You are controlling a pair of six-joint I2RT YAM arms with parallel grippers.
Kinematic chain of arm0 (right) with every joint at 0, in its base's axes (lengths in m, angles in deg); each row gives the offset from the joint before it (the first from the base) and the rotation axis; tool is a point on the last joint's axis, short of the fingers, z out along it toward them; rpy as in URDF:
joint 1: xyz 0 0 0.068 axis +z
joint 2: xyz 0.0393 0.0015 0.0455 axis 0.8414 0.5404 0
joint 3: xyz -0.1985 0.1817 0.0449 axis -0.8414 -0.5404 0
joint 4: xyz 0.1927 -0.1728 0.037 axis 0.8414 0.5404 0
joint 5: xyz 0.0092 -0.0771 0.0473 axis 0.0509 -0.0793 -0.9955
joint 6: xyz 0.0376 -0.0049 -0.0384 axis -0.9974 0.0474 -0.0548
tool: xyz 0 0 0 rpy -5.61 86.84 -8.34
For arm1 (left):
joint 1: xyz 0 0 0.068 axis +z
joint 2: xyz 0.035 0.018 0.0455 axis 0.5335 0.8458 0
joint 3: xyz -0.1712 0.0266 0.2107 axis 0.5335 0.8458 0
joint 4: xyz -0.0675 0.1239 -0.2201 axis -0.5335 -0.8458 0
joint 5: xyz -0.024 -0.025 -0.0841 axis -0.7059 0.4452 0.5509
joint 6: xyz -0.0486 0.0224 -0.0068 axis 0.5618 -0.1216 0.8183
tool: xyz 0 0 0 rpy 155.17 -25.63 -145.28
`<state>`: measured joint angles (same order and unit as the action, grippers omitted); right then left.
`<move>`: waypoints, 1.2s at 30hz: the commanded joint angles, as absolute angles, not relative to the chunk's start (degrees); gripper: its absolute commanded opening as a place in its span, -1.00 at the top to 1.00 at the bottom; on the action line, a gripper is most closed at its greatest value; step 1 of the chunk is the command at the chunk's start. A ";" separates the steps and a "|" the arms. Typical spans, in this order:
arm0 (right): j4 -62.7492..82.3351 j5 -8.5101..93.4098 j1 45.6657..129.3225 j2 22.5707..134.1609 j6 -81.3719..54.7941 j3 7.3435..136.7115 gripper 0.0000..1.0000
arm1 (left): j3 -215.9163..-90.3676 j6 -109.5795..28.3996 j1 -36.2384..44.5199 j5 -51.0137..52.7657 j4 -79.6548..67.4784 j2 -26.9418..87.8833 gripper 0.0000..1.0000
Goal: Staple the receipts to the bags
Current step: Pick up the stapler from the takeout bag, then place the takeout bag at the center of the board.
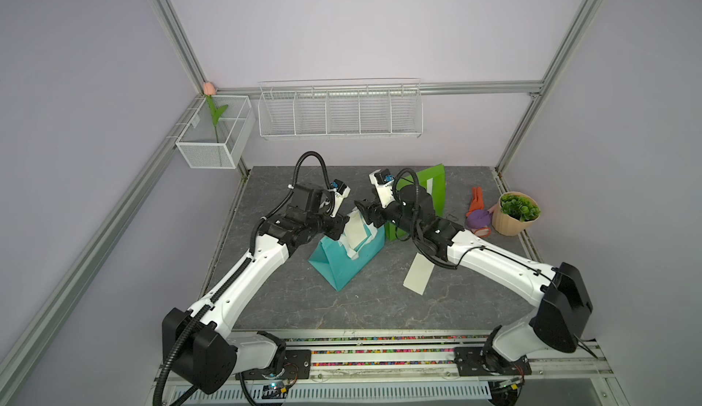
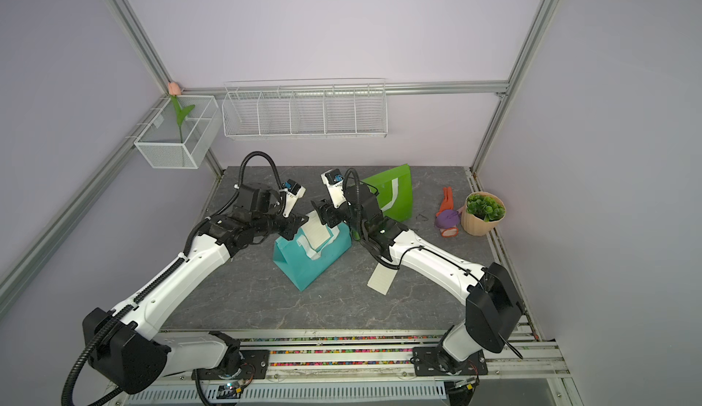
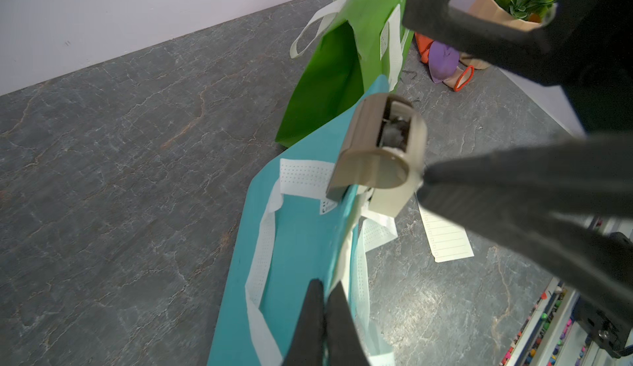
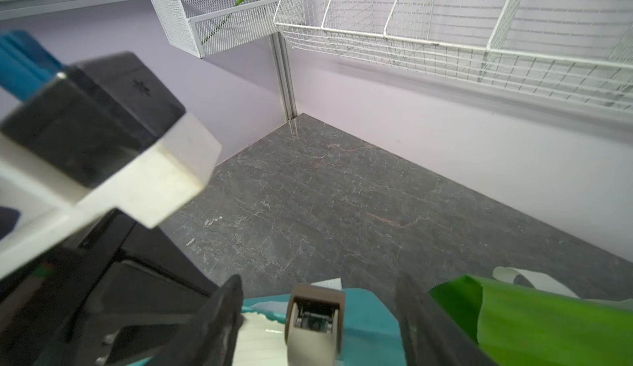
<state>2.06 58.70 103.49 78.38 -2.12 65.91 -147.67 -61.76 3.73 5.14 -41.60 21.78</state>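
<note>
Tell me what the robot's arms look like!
The left arm and right arm have smooth white shells, chunky black joints and ribbed black cables. The left gripper and right gripper each have two black tapered fingers. A black camera box with a blue plug sits on each wrist.

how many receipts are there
2: one receipt lies against the teal bag; a second receipt lies flat on the tabletop, right of that bag. None seem hidden.
</note>
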 commanded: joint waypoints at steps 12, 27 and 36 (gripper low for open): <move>-0.92 58.13 103.38 81.08 -3.08 63.31 0.06 | -149.47 -63.04 3.58 5.44 -42.50 23.27 1.00; 0.97 64.56 103.18 75.05 2.18 66.93 0.87 | -150.86 -63.38 6.00 1.85 -45.68 24.15 1.00; 19.68 76.80 101.89 67.54 0.62 72.13 0.87 | -153.82 -62.04 14.00 1.85 -47.11 25.70 1.00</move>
<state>9.73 70.48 102.98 69.18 1.42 69.53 -151.06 -62.74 11.49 2.36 -45.32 24.23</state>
